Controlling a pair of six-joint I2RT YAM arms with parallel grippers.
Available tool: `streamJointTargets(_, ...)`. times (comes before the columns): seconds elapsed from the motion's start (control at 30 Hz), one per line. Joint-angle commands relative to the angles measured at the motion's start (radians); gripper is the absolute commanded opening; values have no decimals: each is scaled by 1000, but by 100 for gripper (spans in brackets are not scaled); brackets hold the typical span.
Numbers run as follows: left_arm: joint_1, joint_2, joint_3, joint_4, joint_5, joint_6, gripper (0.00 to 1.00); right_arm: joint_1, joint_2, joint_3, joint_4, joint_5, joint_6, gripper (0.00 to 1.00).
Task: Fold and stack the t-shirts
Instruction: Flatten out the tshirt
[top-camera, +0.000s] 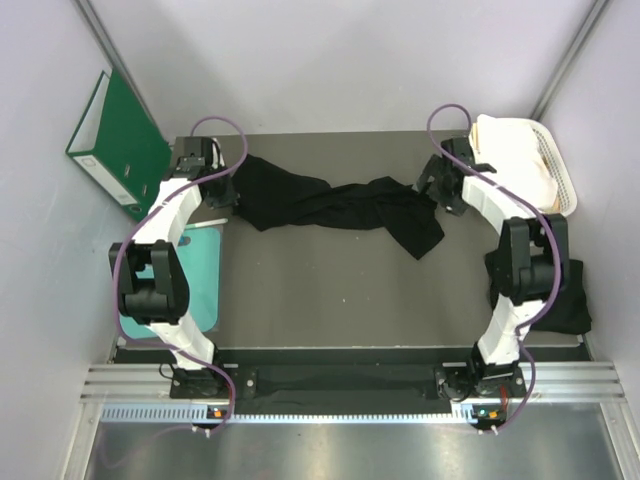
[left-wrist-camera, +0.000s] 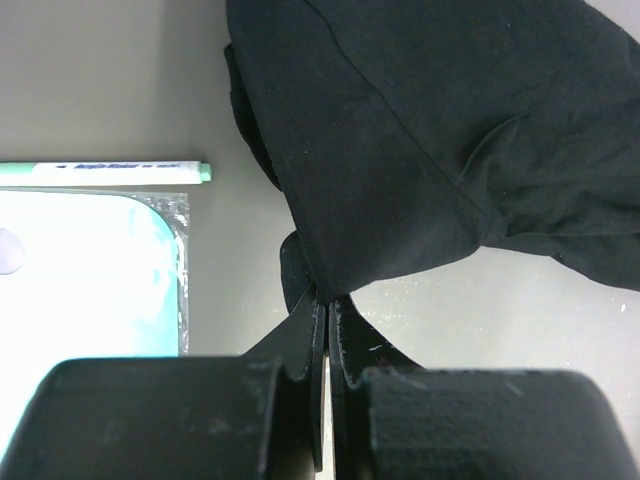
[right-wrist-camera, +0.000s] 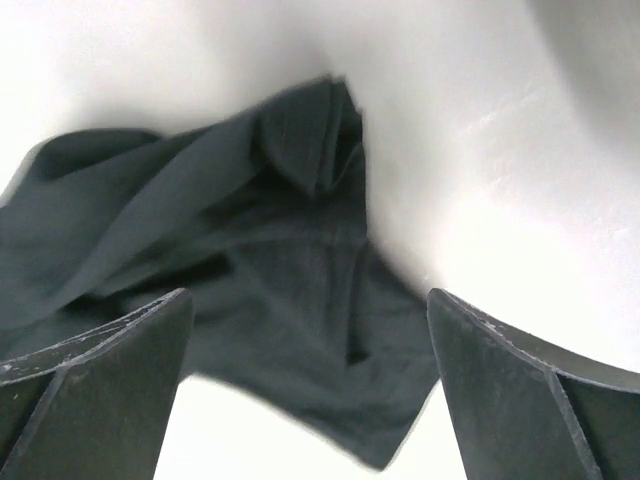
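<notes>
Grey table (top-camera: 330, 300); black t-shirt (top-camera: 330, 205) crumpled across its 12 o'clock end. Looks soft, light, floppy: will sag and bunch, so take hems or corners. My left claw (left-wrist-camera: 322, 300) pinches its 9 o'clock edge; right claw (right-wrist-camera: 308, 300) spread wide over the 3 o'clock end.

A green binder (top-camera: 115, 140) stands tilted against the left wall, a teal mat (top-camera: 207, 275) lies at the left edge of the gray table (top-camera: 330, 290) with a green-tipped marker (left-wrist-camera: 100, 171) just beside it, and a white basket (top-camera: 558, 170) holding cream cloth (top-camera: 508, 148) sits at the far right corner.
</notes>
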Motion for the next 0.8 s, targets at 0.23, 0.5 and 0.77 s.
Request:
streamJointTargets(0.23, -1, 30, 14, 16, 28, 5, 0, -67, -307, -491, 673, -361, 602, 76)
streamJointTargets(0.5, -1, 20, -9, 19, 25, 10, 0, -99, -289, -600, 842, -320, 812, 63)
streamJointTargets(0.77, -2, 14, -11, 22, 19, 17, 0, -128, -259, -643, 843, -300, 884, 53)
